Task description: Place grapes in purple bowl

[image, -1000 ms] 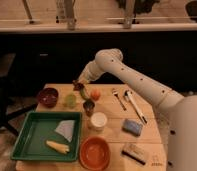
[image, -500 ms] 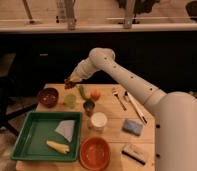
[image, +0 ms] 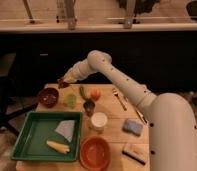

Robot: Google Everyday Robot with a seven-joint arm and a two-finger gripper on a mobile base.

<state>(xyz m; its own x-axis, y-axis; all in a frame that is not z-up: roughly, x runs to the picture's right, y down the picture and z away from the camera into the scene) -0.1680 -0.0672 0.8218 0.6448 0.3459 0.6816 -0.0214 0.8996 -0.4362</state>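
Carrying dark reddish-purple toy grapes [image: 63, 85] toward the small glossy maroon-purple bowl [image: 48, 96].
We held them clamped in our gripper [image: 65, 83] beside its rim; release remained.

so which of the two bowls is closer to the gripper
The purple bowl at the table's back left; the gripper hovers just up and right of it. The orange bowl sits at the front edge.

Green tray [image: 27, 145] — orange bowl [image: 94, 152] — maroon-purple bowl [image: 48, 96].
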